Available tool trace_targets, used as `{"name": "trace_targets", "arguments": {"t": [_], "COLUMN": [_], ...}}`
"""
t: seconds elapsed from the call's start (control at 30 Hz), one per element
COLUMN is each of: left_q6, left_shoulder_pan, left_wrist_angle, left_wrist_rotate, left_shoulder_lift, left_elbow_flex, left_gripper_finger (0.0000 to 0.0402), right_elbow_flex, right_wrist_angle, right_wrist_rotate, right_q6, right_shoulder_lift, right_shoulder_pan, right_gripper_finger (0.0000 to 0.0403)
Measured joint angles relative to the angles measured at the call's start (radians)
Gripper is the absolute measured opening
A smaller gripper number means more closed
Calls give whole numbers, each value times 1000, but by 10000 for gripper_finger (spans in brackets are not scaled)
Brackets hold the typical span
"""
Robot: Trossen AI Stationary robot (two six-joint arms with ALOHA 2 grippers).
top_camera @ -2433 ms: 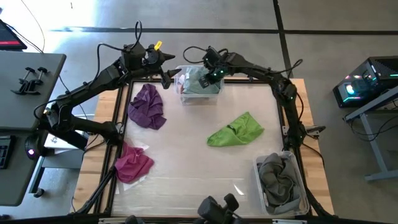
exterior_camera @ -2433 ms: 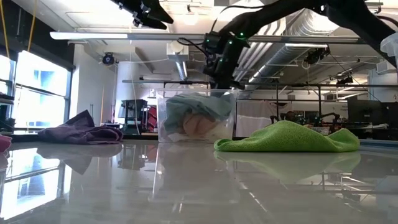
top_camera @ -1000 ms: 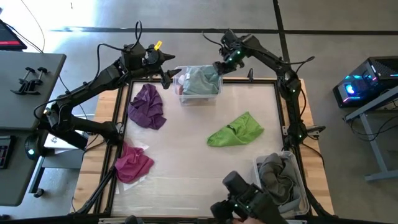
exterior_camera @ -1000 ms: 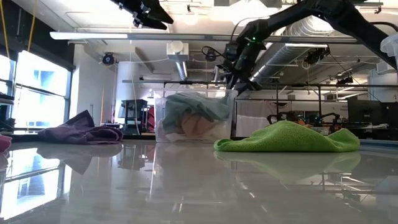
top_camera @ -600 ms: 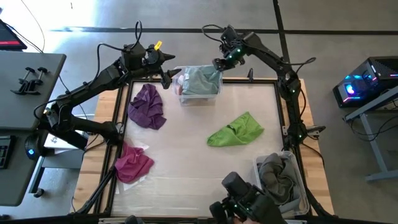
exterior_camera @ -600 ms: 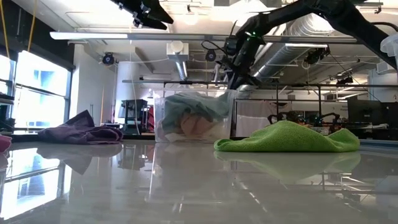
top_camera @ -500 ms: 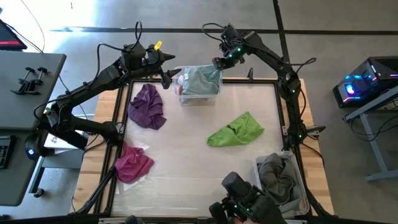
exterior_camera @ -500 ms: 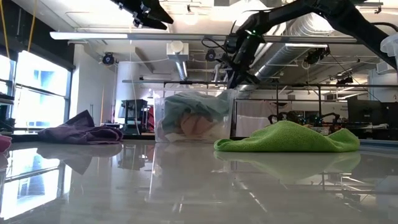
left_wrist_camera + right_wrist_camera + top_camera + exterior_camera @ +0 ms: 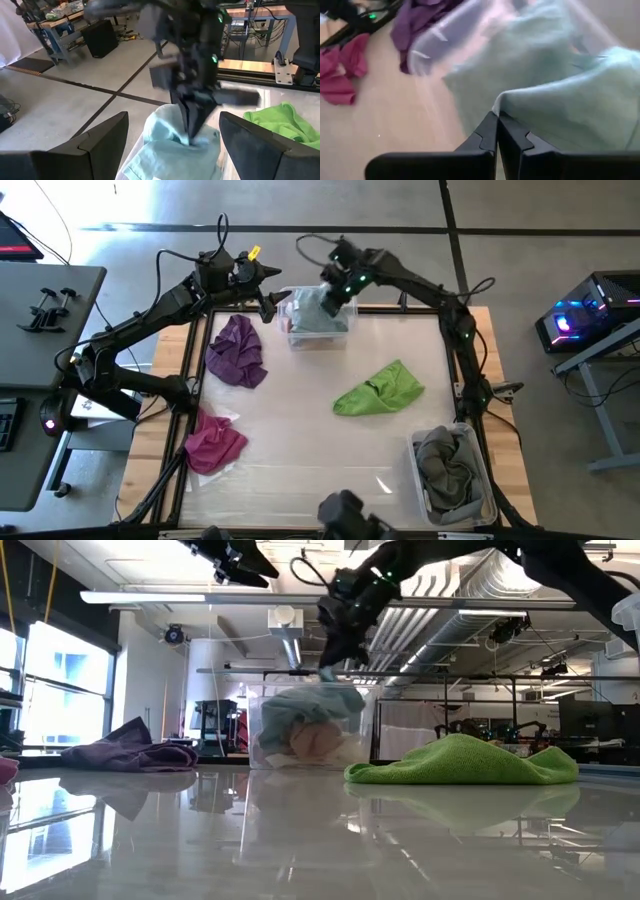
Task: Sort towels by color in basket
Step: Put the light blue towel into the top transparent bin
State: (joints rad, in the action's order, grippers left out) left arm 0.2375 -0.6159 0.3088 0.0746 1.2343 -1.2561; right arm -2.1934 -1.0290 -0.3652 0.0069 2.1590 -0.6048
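We found the right gripper (image 9: 333, 292) over the clear bin (image 9: 318, 338) at about twelve o'clock on the table (image 9: 300, 430), its two fingers pressed fully together. In the right wrist view they met against the pale teal towel (image 9: 580, 105), which lay on top of the bin's contents, but we could not tell whether any fold was actually pinched between them. The left gripper (image 9: 270, 290) waited just beside the bin, toward eleven o'clock, jaws spread wide and holding nothing.

The other towels lay well apart: a purple towel (image 9: 237, 350) at ten o'clock, a magenta towel (image 9: 214, 442) at eight, a lime green towel (image 9: 380, 390) near the centre toward three, and grey towels (image 9: 448, 465) heaped in a second bin (image 9: 488, 490) at five. Something pinkish showed low in the clear bin in the low view.

We judged these cloths light, limp and not fragile; they would sag and trail from any grip, and a loose one might drag its neighbour along. A raised ridge or bunched fold looked the best place to take hold, rather than a flat stretch.

We could read no brand, label or writing anywhere.
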Motion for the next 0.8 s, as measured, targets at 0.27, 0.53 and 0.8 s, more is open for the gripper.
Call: {"name": "trace_targets", "arguments": {"t": [0.27,0.53,0.8], "left_q6": [0,0,-45], "left_shoulder_pan": [0,0,0], "left_wrist_angle": [0,0,1], "left_wrist_rotate": [0,0,0], "left_shoulder_lift": [0,0,0], "left_elbow_flex": [0,0,0], "left_gripper_finger": [298,298,298], "right_elbow_flex": [211,225,-86], "right_wrist_angle": [132,85,-212], "right_wrist_rotate": [134,170,161], "right_q6": [128,167,124], "right_shoulder_lift": [1,3,3], "right_shoulder_pan": [23,22,15], "right_gripper_finger": [1,67,126]}}
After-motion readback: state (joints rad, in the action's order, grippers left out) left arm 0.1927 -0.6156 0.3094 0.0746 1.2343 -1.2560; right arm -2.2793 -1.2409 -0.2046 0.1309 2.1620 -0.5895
